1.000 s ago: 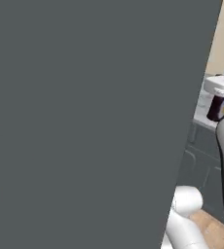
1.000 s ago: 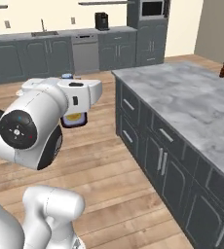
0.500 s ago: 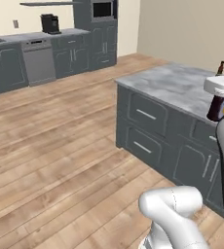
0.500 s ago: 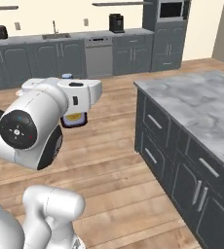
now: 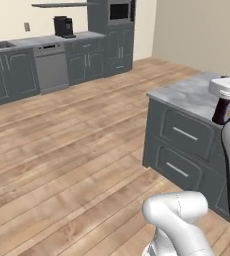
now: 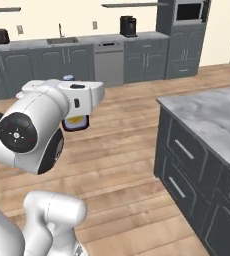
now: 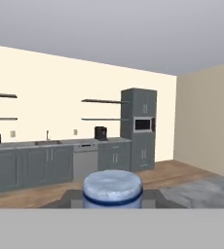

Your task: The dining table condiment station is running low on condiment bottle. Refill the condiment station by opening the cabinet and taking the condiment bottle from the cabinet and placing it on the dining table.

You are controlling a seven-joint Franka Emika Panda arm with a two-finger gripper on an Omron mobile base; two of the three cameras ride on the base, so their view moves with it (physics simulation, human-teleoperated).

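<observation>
My gripper (image 6: 77,119) is shut on the condiment bottle (image 6: 76,122), a squat dark bottle with a pale label that hangs under the white hand at chest height. In the left base view the condiment bottle (image 5: 224,110) shows at the right edge, beside the dining table (image 5: 186,95). In the hand view its pale blue cap (image 7: 112,187) sits between the dark fingertips (image 7: 74,200) of the gripper (image 7: 112,198). The dining table (image 6: 214,116), with a marble top and dark grey drawers, stands to the right, apart from the bottle. The cabinet is out of view.
Wooden floor (image 5: 62,150) stretches ahead. Along the back wall runs a grey counter (image 6: 62,45) with a sink, a dishwasher (image 6: 109,62) and a coffee machine (image 6: 128,25). A tall unit with a microwave (image 6: 189,12) stands at its right end.
Both base views have swung with the base: a dark panel no longer fills the left view, and the dining table has slid rightwards. The bottle stays in the shut gripper.
</observation>
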